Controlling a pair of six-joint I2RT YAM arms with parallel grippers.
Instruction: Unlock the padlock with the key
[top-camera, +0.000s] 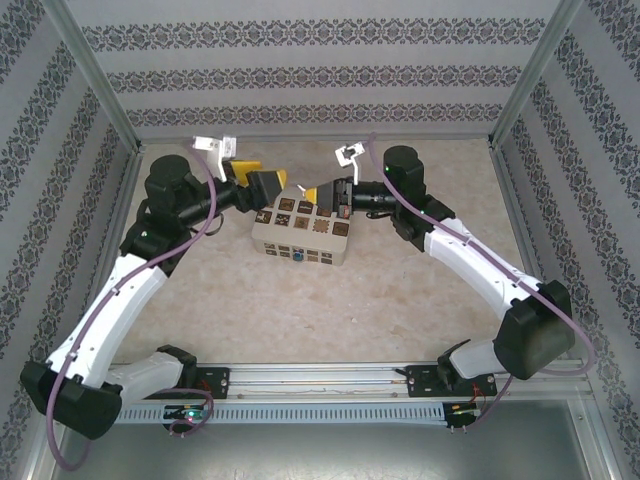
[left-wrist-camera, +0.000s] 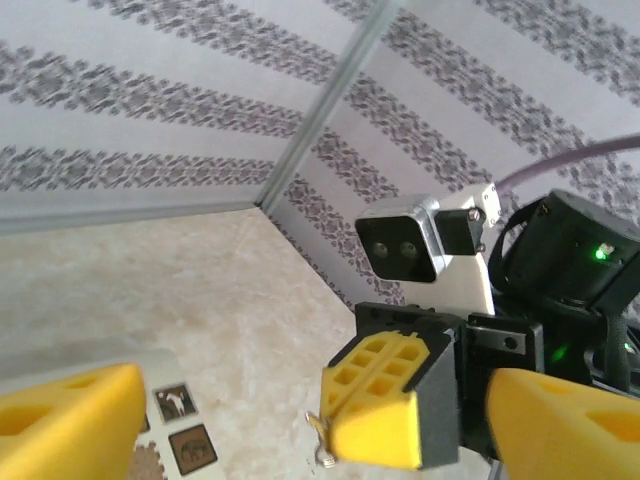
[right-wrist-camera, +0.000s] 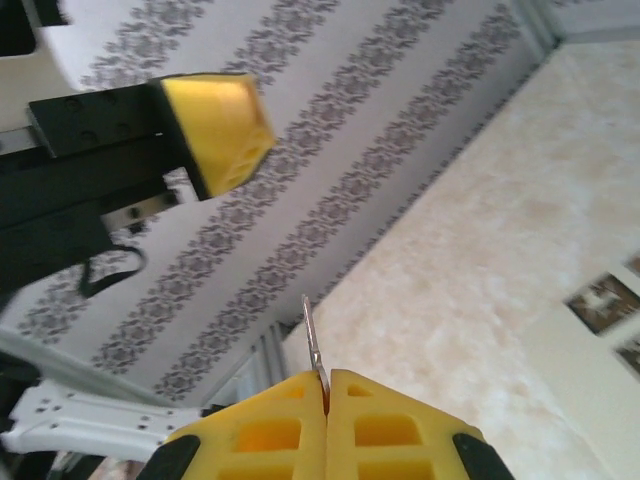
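The key (right-wrist-camera: 312, 340) is a thin metal sliver that sticks up from between the yellow pads of my right gripper (right-wrist-camera: 327, 375), which is shut on it. In the left wrist view the key (left-wrist-camera: 322, 440) pokes out of that same gripper (left-wrist-camera: 385, 405). My left gripper (left-wrist-camera: 310, 425) stands wide open, its yellow fingers short of the right gripper's tip without touching it. From above, the left gripper (top-camera: 262, 178) and right gripper (top-camera: 318, 192) face each other over the far edge of the cream box. The padlock (top-camera: 297, 256) is a tiny blue speck at the box's near edge.
The cream box (top-camera: 300, 232) with brown tiles lies mid-table under both grippers. Patterned walls (top-camera: 320, 70) and metal posts (top-camera: 95, 85) close in the back and sides. Bare beige tabletop (top-camera: 320, 310) lies between the box and the arm bases.
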